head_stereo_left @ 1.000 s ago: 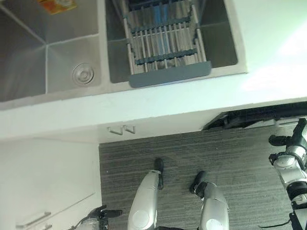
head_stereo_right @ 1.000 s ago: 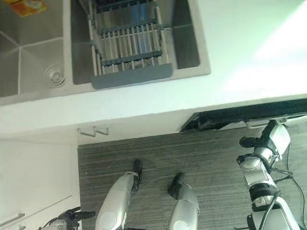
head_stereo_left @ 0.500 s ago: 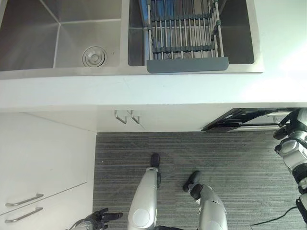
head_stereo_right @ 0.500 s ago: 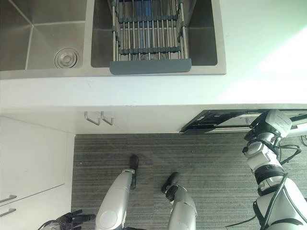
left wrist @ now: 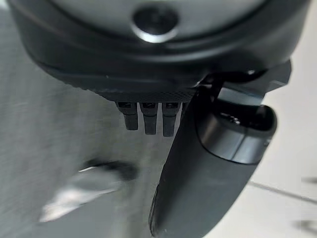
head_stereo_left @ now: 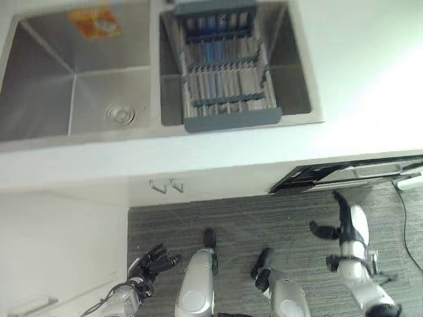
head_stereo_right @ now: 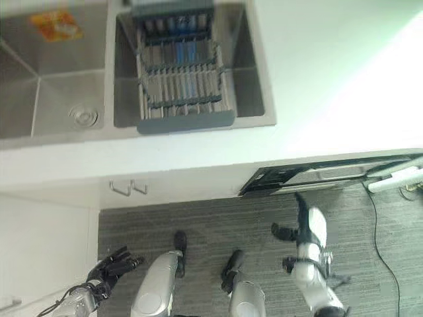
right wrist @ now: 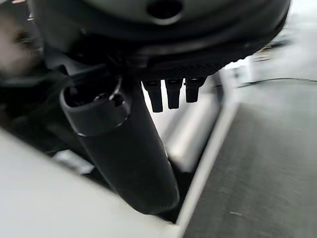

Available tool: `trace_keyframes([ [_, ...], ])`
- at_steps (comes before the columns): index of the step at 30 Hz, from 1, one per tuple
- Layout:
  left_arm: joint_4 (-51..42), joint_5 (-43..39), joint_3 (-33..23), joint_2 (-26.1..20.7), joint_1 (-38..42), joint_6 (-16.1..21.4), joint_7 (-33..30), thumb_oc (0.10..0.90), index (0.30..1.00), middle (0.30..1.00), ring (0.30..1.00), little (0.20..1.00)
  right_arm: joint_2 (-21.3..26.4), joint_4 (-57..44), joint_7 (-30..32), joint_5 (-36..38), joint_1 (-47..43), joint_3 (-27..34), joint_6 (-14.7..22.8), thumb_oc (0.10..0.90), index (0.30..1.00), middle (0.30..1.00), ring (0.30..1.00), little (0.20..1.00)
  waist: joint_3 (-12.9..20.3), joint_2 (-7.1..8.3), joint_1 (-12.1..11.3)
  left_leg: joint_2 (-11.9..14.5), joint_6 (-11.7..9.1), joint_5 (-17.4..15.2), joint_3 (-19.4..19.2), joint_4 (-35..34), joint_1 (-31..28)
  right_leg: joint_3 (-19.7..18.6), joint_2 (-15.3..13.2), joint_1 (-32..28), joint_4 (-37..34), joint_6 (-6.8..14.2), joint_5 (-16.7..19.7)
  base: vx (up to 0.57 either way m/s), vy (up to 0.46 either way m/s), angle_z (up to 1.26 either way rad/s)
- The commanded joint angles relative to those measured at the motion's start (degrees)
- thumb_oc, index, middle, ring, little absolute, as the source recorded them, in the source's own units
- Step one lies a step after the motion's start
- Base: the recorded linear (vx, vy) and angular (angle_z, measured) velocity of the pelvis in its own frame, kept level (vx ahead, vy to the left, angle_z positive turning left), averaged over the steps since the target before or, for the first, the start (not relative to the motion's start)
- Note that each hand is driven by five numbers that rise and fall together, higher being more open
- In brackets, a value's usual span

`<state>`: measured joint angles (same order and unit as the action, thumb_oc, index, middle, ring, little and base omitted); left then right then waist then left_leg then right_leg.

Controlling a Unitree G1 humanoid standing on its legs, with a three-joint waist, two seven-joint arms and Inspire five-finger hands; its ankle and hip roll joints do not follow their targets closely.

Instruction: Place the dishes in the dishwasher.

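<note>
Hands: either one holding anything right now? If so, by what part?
Nothing held. Left hand and right hand hang over the floor with straight fingers, both empty.

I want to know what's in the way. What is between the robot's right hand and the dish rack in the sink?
In the left eye view, bare grey floor, the slightly open dishwasher and the white counter lie between the right hand and the rack.

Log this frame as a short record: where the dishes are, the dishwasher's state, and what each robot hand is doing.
dishes: none in view
dishwasher: partly open under the counter
left robot hand: low over the floor, fingers spread, holding nothing
right robot hand: open, just below the dishwasher's edge, holding nothing
sink's left basin: orange item at the far wall
</note>
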<state>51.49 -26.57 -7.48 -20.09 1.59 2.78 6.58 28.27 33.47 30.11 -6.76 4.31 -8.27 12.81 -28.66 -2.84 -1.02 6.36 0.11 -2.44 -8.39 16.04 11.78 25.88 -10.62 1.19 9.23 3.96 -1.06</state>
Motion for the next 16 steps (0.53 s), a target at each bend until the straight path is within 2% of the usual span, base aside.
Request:
trace_keyframes([
  [1,1.74,0.64,2.69,-3.33,-5.25,3.09,-2.53,0.8,0.9,0.9,0.9,0.9,7.3,-0.18,2.12,-2.01,-8.83,2.71,4.54,0.8,0.9,0.9,0.9,0.9,7.22,-0.3,-1.74,4.3,-4.94,-4.72,-1.29,1.14,1.71,-3.43,0.69,1.58,7.96,0.24,-12.73,0.0,0.0,-0.27],
  [3,1.42,1.16,2.34,-3.5,-5.39,3.26,-2.82,0.8,0.9,0.9,0.9,0.9,7.1,-0.32,1.97,-2.42,-7.96,2.99,4.86,0.8,0.9,0.9,0.9,0.9,7.46,-0.29,-1.44,4.2,-4.92,-4.81,-1.37,1.14,1.49,-3.62,0.59,1.5,7.96,0.3,-12.74,-0.01,0.051,-0.11],
  [5,-0.19,5.81,1.09,-4.84,-6.15,4.64,-7.08,0.8,0.9,0.9,0.9,0.9,6.41,-0.88,-0.18,-3.11,-4.33,4.31,5.93,0.8,0.9,0.9,0.9,0.9,8.88,-0.27,0.22,3.44,-4.72,-5.64,-1.92,1.14,-0.32,-4.94,-0.18,1.09,7.96,0.78,-12.69,-0.04,0.211,-0.08],
  [6,-1.38,12.43,1.43,-6.94,-6.34,7.55,-12.9,0.8,0.9,0.9,0.9,0.9,6.39,-1.17,-2.48,-3.08,-3.08,3.67,7.09,0.8,0.9,0.9,0.9,0.9,11.5,-0.76,1.88,2.45,-3.94,-6.09,-3.09,1.14,-2.23,-6.47,-1.29,1.82,7.96,1.52,-11.1,-0.04,0.27,-0.3],
  [10,-1.24,9.92,2.33,-8.27,-4.92,9.05,-11.3,0.8,0.9,0.9,0.9,0.9,5.93,-0.94,-3.86,-2.38,-3.43,1.94,7.51,0.8,0.9,0.9,0.9,0.9,13.54,-0.9,2.72,1.72,-3.81,-7.22,-3.91,1.14,-3.16,-7.78,-1.96,2.54,7.96,2.35,-10.88,-0.02,0.113,-0.54],
  [12,-1.86,6.7,3.37,-7.06,-3.74,7.16,-6.73,0.8,0.9,0.9,0.9,0.9,4.86,-0.39,-4.41,-1.56,-3.47,0.75,7.48,0.8,0.9,0.9,0.9,0.9,14.52,-0.63,3.01,1.13,-3.63,-8.06,-3.97,1.14,-3.9,-8.39,-2.38,2.97,7.96,2.96,-10.64,-0.01,0.021,-0.05],
  [13,-2.42,6.13,4.79,-5.3,-3.12,4.33,-3.54,0.8,0.9,0.9,0.9,0.9,3.98,-0.16,-4.85,-1.52,-3.55,0.04,7.02,0.8,0.9,0.9,0.9,0.9,15.14,-0.37,3.14,0.81,-3.42,-8.69,-3.91,1.14,-4.4,-8.82,-2.62,3.31,7.96,3.31,-10.44,0.0,0.0,0.0],
  [16,-1.96,5.43,6.47,-2.77,-2.42,0.09,0.55,0.8,0.9,0.9,0.9,0.9,3.02,0.05,-6.58,-1.24,-3.75,-0.69,6.22,0.8,0.9,0.9,0.9,0.9,15.92,-0.05,3.41,0.58,-3.18,-9.39,-3.93,1.14,-5.0,-9.31,-2.45,3.34,7.96,3.43,-10.36,0.01,0.0,-0.01],
])
